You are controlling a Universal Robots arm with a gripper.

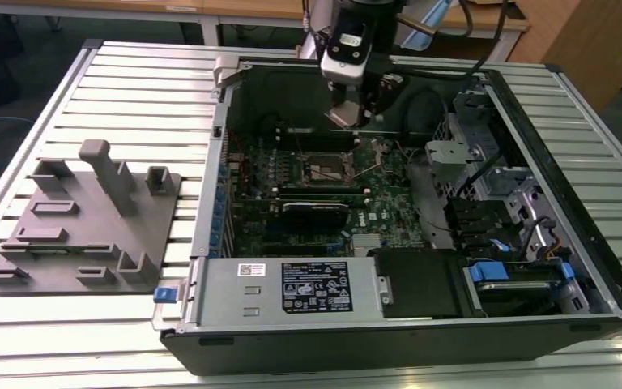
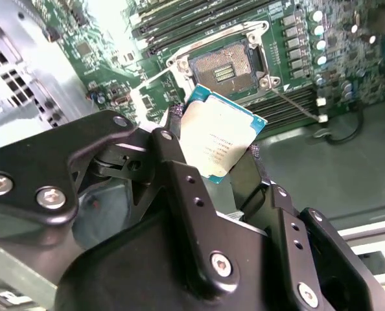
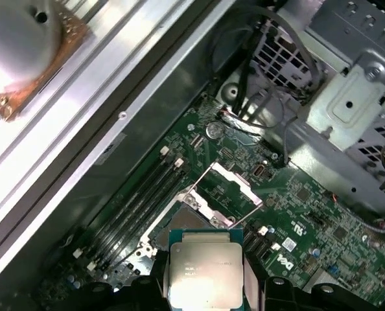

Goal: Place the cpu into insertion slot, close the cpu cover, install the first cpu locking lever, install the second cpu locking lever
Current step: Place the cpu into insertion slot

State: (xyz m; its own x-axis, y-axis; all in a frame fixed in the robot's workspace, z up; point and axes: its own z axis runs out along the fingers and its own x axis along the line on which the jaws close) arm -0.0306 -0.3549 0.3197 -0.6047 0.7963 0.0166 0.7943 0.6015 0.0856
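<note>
The tool [image 2: 218, 146] is clenched on the one cpu [image 2: 221, 139], its two fingers [image 2: 173, 126] pressing opposite edges so that the metal top and the underside stay free. In the second wrist view the chip hangs tilted rather than flat, and it is well apart from the board below, so I judge it is being carried toward its seat and has not been set down. In the exterior view the tool hangs over the far part of the motherboard [image 1: 387, 203], inside the one open computer case [image 1: 602, 243], which lies on its side on the slatted tabletop [image 1: 127, 89] toward the exterior view's right edge. There is one insertion slot [image 2: 223, 63], near the middle of the board; its dark contact field lies bare and nothing sits in it. The one cpu cover [image 3: 234, 183] is swung up off the socket, which leaves the recess open from above. There are two wire levers: a locking lever [image 2: 297, 105] and a second locking lever [image 2: 155, 76], both sprung free and angled away from opposite sides of the socket, plainly so the cover could lift. Toward the tabletop's edge at the exterior view's left lies one grey fixture plate [image 1: 74, 235] with several upright posts, apart from the case.
</note>
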